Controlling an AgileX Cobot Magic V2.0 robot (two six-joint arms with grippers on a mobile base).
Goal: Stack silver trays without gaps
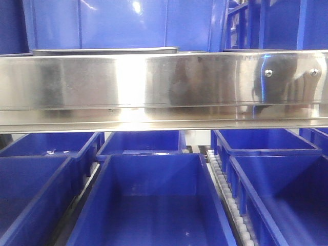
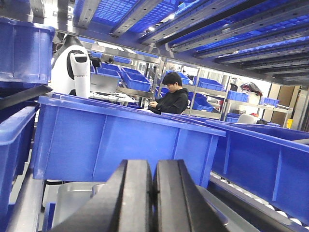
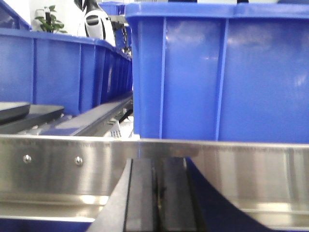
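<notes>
Nearest the cameras: left gripper (image 2: 153, 198) sat low in its wrist view, its two black fingers pressed together with nothing between them.
Right gripper (image 3: 157, 203): likewise closed and empty, fingers together, just short of the brushed-steel rail (image 3: 154, 169) that crossed its view.
Lower level, front view: open blue bins (image 1: 154, 205) stood in rows under the rail, with a white roller track (image 1: 225, 189) between two of them.
Rail, front view: long polished band spanning the full width and hiding most of the shelf behind it.
Silver trays: one thin flared rim (image 1: 105, 50) showed just above the rail, left of centre, in front of the upper blue bins; a pale metal tray (image 2: 72, 198) lay flat under the left gripper, against the foot of a blue bin (image 2: 120, 140). Whether these were one tray or two could not be told.
Background: a seated person (image 2: 171, 99) and a white machine (image 2: 72, 70) stood well beyond the bins.
Step in hand, as judged: reaching for a tray; none held yet.
Recommendation: open the fingers before closing in, take the tray by its rim, keep it level, line up its corners over the tray below, and lower it squarely so it nests without a gap.
</notes>
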